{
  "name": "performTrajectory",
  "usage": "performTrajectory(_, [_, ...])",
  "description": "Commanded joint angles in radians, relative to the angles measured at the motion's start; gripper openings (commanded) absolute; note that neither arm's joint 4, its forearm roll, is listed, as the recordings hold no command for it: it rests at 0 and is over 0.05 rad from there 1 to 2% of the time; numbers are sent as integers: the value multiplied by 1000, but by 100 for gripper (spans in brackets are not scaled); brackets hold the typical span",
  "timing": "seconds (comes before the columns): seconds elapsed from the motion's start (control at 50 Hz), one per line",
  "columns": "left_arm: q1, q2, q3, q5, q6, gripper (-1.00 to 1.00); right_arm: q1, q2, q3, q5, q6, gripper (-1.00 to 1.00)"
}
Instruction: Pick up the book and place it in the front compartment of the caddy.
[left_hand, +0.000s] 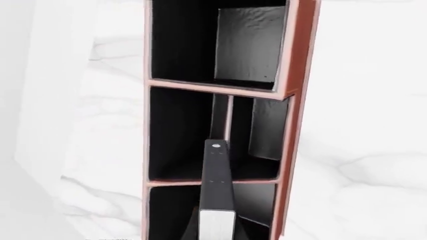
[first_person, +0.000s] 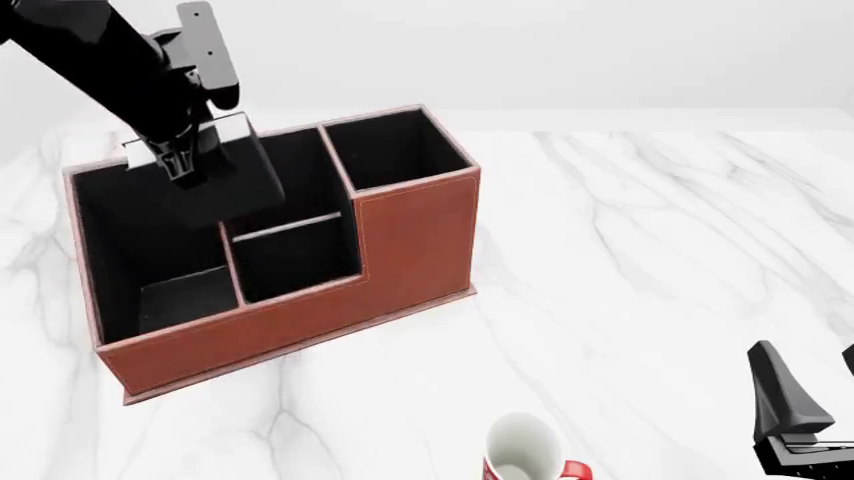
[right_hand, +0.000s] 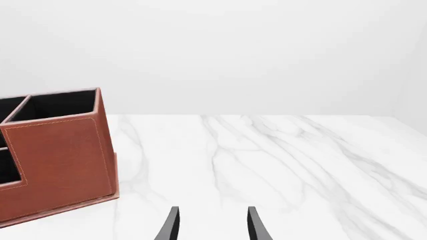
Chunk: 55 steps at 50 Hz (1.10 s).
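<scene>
Front view: left gripper (first_person: 187, 160) pinches black book (first_person: 247, 180) above caddy (first_person: 414, 240) rear section. Right gripper (right_hand: 212, 225) spread, idle. Risk: release now drops book from above caddy.

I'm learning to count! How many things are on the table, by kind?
Book: 1, held over the organiser by the left tool
Organiser: 1
Mug: 1
Total: 3

Reddish-brown caddy (first_person: 414, 240), black lining; black book (first_person: 247, 175); white-red mug (first_person: 523, 450); white marble table (first_person: 641, 280)
</scene>
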Motion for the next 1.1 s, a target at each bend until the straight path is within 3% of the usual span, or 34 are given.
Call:
performTrajectory(0.02, [-7, 43, -43, 0, 5, -100, 0, -5, 0, 5, 1, 100])
performTrajectory(0.66, [-27, 160, -215, 0, -13, -100, 0, -5, 0, 5, 0, 100])
performTrajectory(0.9, [-15, 191, -221, 0, -15, -100, 0, -5, 0, 5, 1, 100])
performTrajectory(0.94, [-54, 210, -228, 0, -52, -100, 0, -5, 0, 5, 1, 100])
performTrajectory(0.98, [-13, 201, -225, 0, -16, -100, 0, -5, 0, 5, 1, 100])
performTrajectory(1.1, [-24, 219, -226, 0, -35, -100, 0, -5, 0, 5, 1, 100])
